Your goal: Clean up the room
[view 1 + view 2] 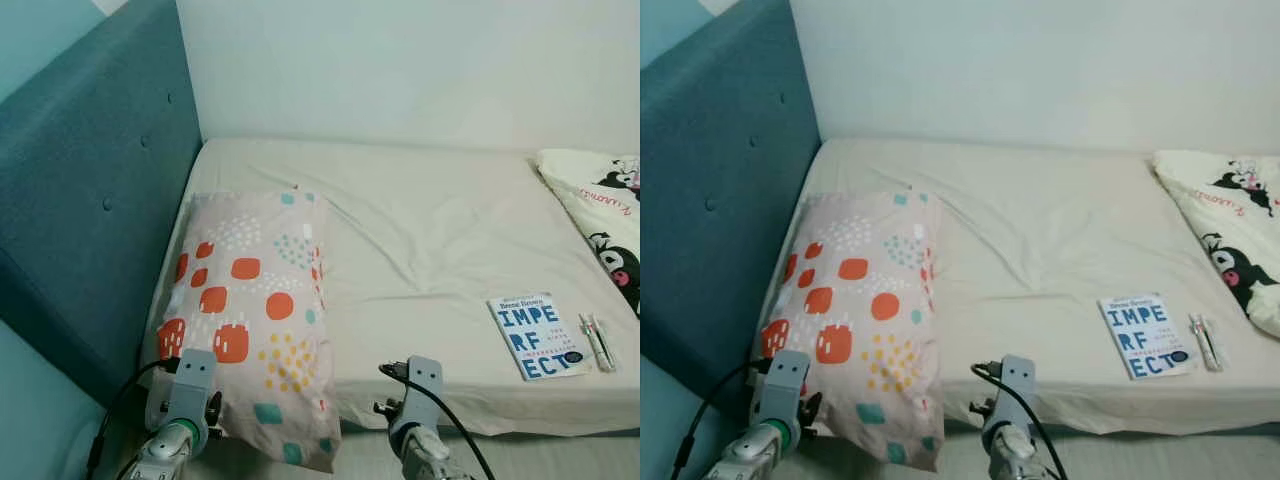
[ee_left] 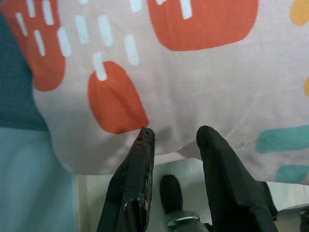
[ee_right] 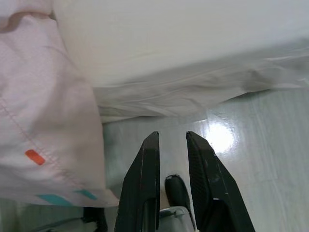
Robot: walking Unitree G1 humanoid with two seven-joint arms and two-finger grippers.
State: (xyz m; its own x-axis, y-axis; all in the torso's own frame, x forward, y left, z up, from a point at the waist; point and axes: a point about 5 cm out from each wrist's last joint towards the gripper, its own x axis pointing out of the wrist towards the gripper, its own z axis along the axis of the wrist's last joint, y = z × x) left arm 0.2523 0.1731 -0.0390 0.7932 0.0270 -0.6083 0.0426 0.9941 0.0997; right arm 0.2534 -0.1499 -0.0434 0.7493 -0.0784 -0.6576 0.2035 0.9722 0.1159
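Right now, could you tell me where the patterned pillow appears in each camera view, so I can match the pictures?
Left eye view: the pillow lies lower left, beside the teal headboard, its near end overhanging the bed edge.
Right eye view: lower left again.
Left wrist view: its orange-patched fabric sits just beyond the left gripper.
Right wrist view: its corner hangs beside the right gripper.
Shared landmark: the pillow's overhanging near edge.

Pink pillow (image 1: 250, 310) with orange, teal, yellow blotches; cream sheet (image 1: 430, 240)
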